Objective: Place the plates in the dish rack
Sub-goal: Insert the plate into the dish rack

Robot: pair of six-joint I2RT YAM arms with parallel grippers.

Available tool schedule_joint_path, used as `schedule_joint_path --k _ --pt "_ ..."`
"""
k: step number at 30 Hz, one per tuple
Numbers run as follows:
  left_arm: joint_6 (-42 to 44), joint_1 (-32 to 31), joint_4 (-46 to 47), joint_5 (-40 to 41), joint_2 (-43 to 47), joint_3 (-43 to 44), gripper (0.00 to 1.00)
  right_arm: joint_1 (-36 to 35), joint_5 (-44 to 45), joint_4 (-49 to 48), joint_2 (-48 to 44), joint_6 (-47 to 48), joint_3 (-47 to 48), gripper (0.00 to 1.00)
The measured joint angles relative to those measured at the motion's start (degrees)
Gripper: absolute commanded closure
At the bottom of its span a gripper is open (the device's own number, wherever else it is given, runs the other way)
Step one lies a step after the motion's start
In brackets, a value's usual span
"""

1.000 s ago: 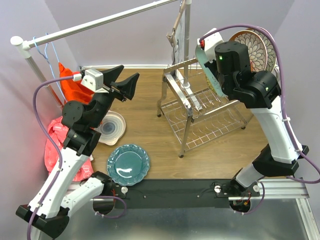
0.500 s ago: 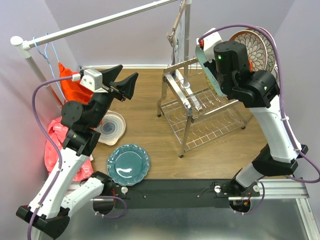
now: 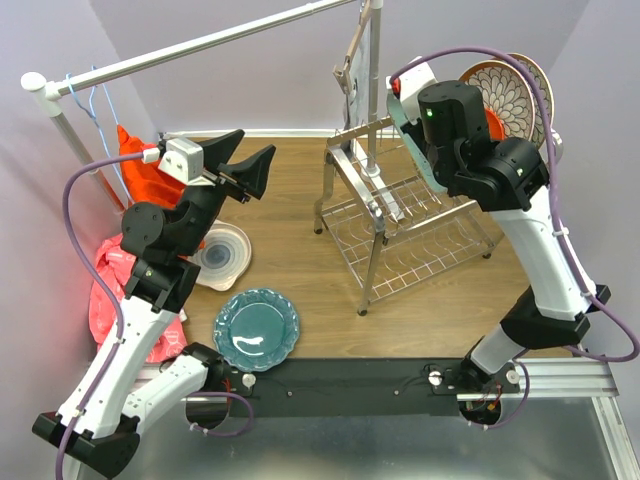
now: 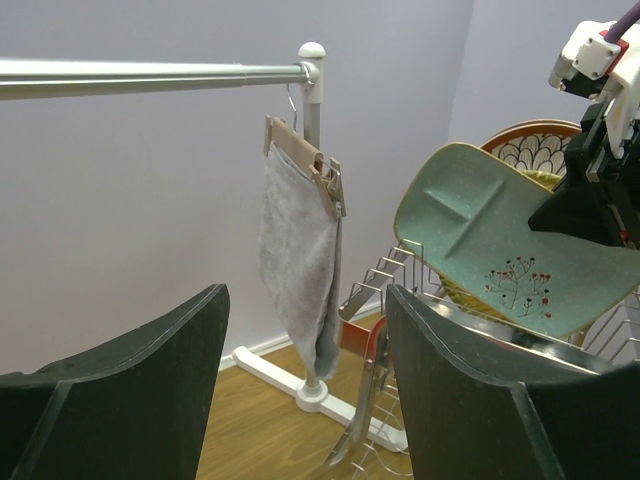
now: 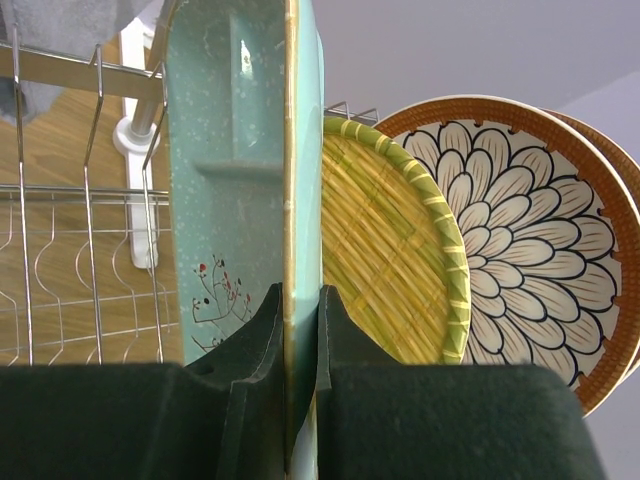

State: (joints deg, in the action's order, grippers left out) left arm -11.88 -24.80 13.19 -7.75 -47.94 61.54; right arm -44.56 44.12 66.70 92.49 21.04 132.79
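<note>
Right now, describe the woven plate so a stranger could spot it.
Find the metal dish rack on the table's right. On it, the woven plate stands between a pale teal plate and a brown-rimmed petal plate. Only it is straw-yellow, green-edged.

The two-tier shiny metal wire dish rack (image 3: 410, 225) sits on the right half of the wooden table (image 3: 290, 200), toward the far edge, with its slanted legs down and thin prongs up. At its top far end there's a pale green speckled plate (image 5: 230, 180) up on edge. It has moulded dividers and a little red-berry twig print, and its rim is pinched in the right gripper (image 5: 300, 300). Right next to it stands a yellow woven plate (image 5: 390, 250) with a green rim, then two brown-rimmed white floral plates (image 5: 510, 220), all upright too. Flat on the table are a teal scalloped plate (image 3: 256, 330) by the near edge, left of centre, and a white-grey swirl plate (image 3: 222, 255) just beyond it, nearer the left edge.
</note>
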Motion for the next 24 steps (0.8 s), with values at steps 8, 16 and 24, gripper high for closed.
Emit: schedule_joint_path --k 8,16,24 --pt "0.0 0.1 0.0 -0.5 0.0 0.0 0.27 0.0 0.0 0.0 0.2 0.4 0.0 0.80" --pt "0.0 0.4 0.0 -0.9 -0.1 0.0 0.27 0.0 -0.3 0.3 0.7 1.6 0.5 0.85" --pt "0.0 0.6 0.0 -1.2 -0.2 0.0 0.27 0.0 -0.8 2.9 1.6 3.6 4.4 0.90"
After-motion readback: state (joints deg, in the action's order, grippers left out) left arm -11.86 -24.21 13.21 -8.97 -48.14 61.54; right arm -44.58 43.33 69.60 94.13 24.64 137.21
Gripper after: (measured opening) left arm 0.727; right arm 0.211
